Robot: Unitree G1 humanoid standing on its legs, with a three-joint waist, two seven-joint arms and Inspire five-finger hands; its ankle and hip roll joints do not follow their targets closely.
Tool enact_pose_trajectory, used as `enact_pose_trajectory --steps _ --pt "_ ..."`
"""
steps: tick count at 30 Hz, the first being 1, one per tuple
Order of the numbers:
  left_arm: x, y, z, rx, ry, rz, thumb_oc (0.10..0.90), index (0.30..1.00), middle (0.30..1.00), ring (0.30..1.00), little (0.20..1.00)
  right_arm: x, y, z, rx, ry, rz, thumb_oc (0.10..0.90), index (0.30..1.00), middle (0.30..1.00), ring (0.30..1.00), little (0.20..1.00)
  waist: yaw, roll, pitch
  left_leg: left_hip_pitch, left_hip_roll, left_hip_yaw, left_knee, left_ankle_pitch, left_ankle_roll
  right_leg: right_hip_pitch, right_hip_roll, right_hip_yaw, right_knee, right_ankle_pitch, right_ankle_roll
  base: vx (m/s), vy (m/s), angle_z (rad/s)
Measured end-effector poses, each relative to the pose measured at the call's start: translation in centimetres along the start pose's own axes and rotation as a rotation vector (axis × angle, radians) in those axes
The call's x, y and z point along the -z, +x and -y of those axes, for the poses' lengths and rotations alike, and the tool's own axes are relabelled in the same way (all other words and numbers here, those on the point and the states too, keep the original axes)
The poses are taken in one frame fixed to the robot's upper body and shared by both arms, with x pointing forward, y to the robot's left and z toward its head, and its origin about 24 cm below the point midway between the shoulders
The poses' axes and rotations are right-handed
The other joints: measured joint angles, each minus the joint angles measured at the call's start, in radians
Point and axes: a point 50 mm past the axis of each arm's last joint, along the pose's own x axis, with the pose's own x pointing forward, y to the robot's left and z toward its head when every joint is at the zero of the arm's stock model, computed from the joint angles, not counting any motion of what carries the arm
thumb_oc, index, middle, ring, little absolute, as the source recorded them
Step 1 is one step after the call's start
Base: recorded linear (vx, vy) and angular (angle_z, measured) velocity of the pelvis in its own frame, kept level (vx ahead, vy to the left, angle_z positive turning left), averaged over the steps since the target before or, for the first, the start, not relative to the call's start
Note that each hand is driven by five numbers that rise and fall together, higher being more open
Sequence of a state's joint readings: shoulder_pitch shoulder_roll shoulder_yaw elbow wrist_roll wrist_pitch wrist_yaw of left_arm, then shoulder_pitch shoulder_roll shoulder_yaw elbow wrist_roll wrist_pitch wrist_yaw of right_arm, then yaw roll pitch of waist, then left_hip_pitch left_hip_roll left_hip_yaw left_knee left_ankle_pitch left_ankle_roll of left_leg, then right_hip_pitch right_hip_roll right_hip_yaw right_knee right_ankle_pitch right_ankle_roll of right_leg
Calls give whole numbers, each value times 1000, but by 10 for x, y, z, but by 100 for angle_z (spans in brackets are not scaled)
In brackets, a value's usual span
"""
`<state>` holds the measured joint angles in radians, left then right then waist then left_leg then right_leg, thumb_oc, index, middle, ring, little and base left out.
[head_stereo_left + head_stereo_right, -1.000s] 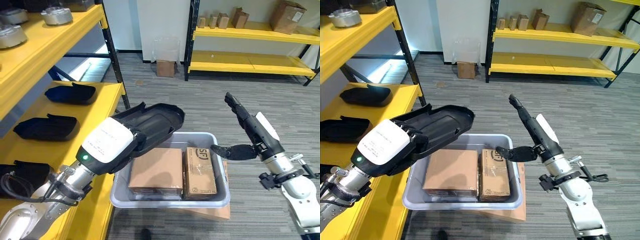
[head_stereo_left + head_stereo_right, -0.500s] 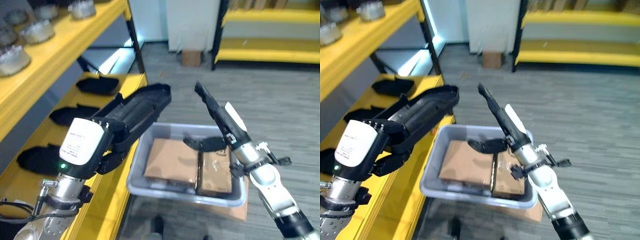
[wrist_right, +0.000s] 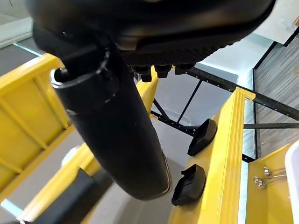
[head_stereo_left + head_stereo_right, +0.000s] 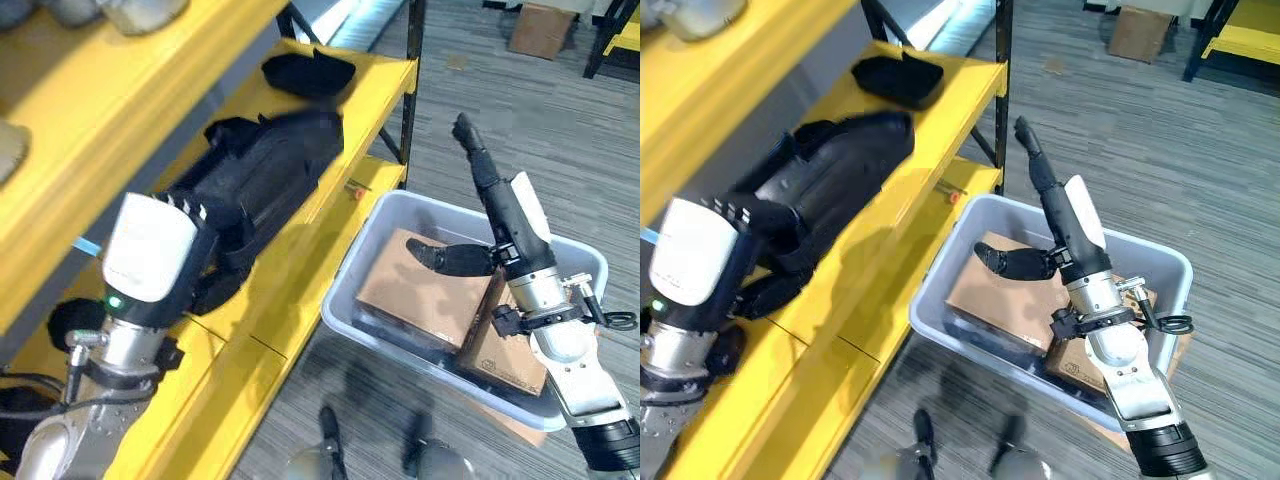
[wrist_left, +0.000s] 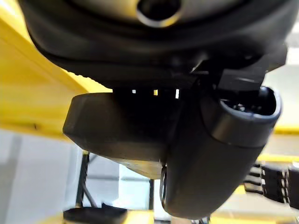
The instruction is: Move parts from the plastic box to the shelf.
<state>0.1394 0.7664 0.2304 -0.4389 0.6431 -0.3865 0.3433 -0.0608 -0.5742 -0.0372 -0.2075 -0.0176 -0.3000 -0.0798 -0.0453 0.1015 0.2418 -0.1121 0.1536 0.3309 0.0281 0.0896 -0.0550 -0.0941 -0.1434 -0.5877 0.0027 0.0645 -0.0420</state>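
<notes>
At the left of the frame, our left hand is clamped on a long black part over the yellow shelf. At right, our right hand, fingers straight, hovers above the grey plastic box holding cardboard packages.

Warehouse or stockroom aisle

Yellow steel shelving holds black parts; a grey plastic box of cardboard cartons sits on cardboard over grey carpet.
</notes>
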Motion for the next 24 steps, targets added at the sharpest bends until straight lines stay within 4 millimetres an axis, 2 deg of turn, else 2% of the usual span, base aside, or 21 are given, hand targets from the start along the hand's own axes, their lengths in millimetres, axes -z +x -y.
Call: enact_pose_trajectory --steps 1,3,4,5,6,8,12,14,21,22,24 --pt "-2 -2 0 12 -4 12 400 300 300 300 300 5 -11 4 14 -10 -43 900 1000 1000 1000 1000 -15 4 -3 17 26 23 -5 0 -3 16 -2 -25 4 -1 0 25 247 73" --pt "-4 -6 2 28 -13 11 400 300 300 300 300 10 -18 7 21 -20 -77 900 1000 1000 1000 1000 -7 5 -4 57 58 34 -18 4 -8 25 -4 -23 12 -3 5 25 215 23" --pt "-4 -11 7 61 -19 7 400 300 300 300 300 14 -26 14 53 -30 -110 900 1000 1000 1000 1000 -11 23 -14 106 71 19 -61 -1 -29 32 -16 -31 22 -3 29 21 225 13" --pt "-5 -11 9 75 -5 15 400 300 300 300 300 15 -29 16 65 -33 -122 900 1000 1000 1000 1000 -12 26 -14 118 64 11 -78 -12 -48 32 -30 -33 34 -2 45 24 289 38" --pt "-12 -10 13 97 4 75 400 300 300 300 300 17 -33 17 81 -20 -139 900 1000 1000 1000 1000 -22 21 -16 122 31 3 -93 -25 -50 33 -66 -48 52 1 67 15 205 45" --pt "-23 -10 16 114 -15 139 400 300 300 300 300 17 -34 14 75 -4 -142 900 1000 1000 1000 1000 -22 2 -21 115 -26 -17 -94 -37 -29 35 -120 -56 59 18 101 21 205 45" --pt "-36 -11 15 121 -26 201 400 300 300 300 300 19 -35 0 48 41 -152 900 1000 1000 1000 1000 6 -24 -42 114 -90 -40 -90 -53 1 56 -182 -66 46 43 148 12 162 23" --pt "-37 -13 16 134 -34 204 400 300 300 300 300 19 -36 -4 40 55 -157 900 1000 1000 1000 1000 21 -35 -54 115 -98 -43 -89 -56 6 69 -186 -74 33 53 160 15 140 16" --pt "-40 -20 20 179 -48 212 400 300 300 300 300 22 -37 -7 31 63 -170 900 1000 1000 1000 1000 24 -94 -103 103 -111 -87 -86 -54 15 99 -196 -123 34 56 171 -5 141 18" --pt "-41 -20 20 180 -48 216 400 300 300 300 300 22 -38 -7 34 62 -173 900 1000 1000 1000 1000 15 -94 -105 103 -108 -98 -84 -53 16 106 -197 -135 36 53 173 -8 164 31" --pt "-42 -20 21 189 -34 230 400 300 300 300 300 22 -38 -7 37 63 -174 900 1000 1000 1000 1000 25 -100 -111 95 -120 -119 -84 -49 21 115 -205 -154 41 51 175 -9 194 36"
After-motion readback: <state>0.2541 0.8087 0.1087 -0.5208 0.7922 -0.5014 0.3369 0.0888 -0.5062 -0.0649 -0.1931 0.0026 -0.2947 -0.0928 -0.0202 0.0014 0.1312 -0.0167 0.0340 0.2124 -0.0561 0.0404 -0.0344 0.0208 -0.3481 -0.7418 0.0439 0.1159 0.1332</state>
